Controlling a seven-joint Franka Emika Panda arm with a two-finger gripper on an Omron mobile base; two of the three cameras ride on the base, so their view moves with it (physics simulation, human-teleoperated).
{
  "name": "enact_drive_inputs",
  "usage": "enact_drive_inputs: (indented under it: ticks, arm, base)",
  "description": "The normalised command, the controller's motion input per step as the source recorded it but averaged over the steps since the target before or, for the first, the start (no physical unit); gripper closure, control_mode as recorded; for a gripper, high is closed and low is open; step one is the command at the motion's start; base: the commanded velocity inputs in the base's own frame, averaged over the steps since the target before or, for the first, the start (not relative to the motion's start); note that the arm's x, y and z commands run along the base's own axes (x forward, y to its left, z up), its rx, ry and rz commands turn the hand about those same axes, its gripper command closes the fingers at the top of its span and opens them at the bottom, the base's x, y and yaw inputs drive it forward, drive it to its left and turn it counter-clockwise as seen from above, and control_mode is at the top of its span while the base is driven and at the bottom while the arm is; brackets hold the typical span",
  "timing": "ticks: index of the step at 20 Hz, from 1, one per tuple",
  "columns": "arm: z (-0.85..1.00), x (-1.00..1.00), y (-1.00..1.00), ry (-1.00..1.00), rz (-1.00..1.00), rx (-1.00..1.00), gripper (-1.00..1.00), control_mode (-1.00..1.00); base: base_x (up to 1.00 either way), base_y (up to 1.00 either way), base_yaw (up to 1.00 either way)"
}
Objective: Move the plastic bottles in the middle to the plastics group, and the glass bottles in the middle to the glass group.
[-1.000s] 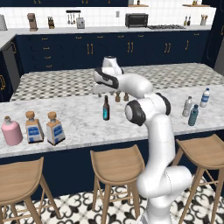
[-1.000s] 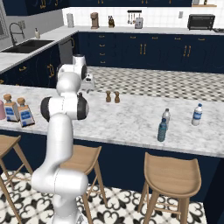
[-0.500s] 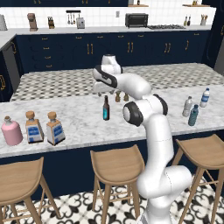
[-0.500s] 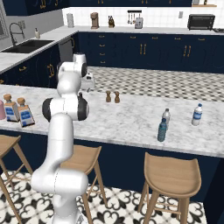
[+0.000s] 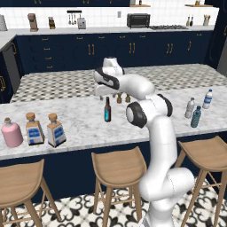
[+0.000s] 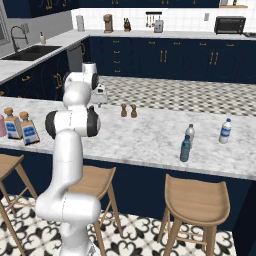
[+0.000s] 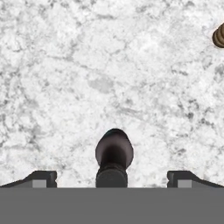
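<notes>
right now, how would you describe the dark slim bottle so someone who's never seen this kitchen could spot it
Find the long marble counter with the wooden stools along its near edge. Near its middle, just under the robot's open gripper, stands the dark slim bottle, with two small brown shakers just behind it. It alone is dark and long-necked with a teal label; the other bottles are pink, clear, teal-blue or tan-brown with blue-and-white labels.

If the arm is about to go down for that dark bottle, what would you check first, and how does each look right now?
1. Gripper open: ok, jaws spread wide.
2. Gripper empty: ok, nothing held between the fingertips.
3. Dark bottle upright on the counter: ok.
4. Bottle centred between the fingertips: ok in the hand view, its top lies midway.
5. Room around it: ok, the two small brown shakers stand apart behind it.
6. Height above the bottle: cannot tell.
</notes>
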Motion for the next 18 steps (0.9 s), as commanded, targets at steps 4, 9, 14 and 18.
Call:
enact_drive_inputs:
  ticks: [4,9,14,18]
  arm:
    - [-0.20,-0.07,0.00,-0.02,0.00,0.00,-1.00,-1.00]
    - [-0.10,0.00,0.00,-0.01,0.00,0.00,-1.00,-1.00]
    - [-0.02,0.02,0.00,0.00,0.00,0.00,-1.00,-1.00]
    - [-0.01,0.10,0.00,0.00,0.00,0.00,-1.00,-1.00]
  base:
    - [0.00,0.00,0.00]
    - [0.00,0.00,0.00]
    - [0.00,0.00,0.00]
    - [0.00,0.00,0.00]
